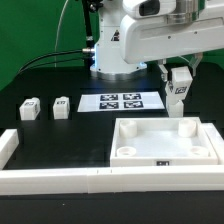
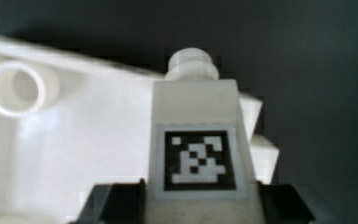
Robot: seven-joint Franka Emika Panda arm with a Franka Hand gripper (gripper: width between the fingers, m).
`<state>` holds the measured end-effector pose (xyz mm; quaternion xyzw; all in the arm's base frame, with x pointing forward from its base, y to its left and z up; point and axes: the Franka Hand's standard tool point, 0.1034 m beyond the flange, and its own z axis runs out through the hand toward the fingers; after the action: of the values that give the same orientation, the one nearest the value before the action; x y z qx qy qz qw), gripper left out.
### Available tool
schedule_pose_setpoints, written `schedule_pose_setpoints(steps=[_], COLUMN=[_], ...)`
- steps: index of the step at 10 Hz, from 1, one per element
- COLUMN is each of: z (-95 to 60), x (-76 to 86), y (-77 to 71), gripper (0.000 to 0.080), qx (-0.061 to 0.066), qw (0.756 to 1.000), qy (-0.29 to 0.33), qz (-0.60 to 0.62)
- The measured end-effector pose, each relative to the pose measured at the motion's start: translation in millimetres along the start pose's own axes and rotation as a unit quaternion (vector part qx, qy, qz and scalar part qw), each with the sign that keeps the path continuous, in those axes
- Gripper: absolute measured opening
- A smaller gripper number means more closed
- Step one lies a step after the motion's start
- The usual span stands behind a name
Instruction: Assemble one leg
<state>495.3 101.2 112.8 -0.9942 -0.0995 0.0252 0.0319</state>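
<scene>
Squarely between the gripper's [image 1: 180, 82] clamped fingers [image 2: 119, 205], the leg [image 1: 180, 92]; tag outward; above the tray piece [image 1: 200, 150]

Leg [image 2: 197, 115] gripped between the gripper's [image 2: 194, 203] two dark fingers [image 2: 119, 206], black-and-white tag [image 2: 197, 158] facing the camera. Narrow rounded tip [image 2: 194, 64] at its far end, above the white tray's [image 2: 78, 135] edge; contact unclear. Round recess [image 2: 16, 88] in tray. Dark table [image 2: 318, 55] beyond.

The pincer [image 2: 197, 198] covers the leg's [image 2: 197, 120] held end; the tray [image 2: 87, 140] runs off-frame.
</scene>
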Motion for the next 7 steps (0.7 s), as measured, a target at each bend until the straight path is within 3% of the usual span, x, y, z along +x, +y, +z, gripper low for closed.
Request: schedule_pose_setpoints(steps=[2,4,7], z=[0.6,4.2,0.8], x=[5.9,14.3,35.2], y=[1.5,5.6,1.5], gripper=[0.0294,0.0294,0.0294], qx=[-0.003,-0.014,-0.014], qw=[0.999,0.990,0.986], qy=[0.037,0.140,0.167], qz=[-0.001,-0.010,-0.015])
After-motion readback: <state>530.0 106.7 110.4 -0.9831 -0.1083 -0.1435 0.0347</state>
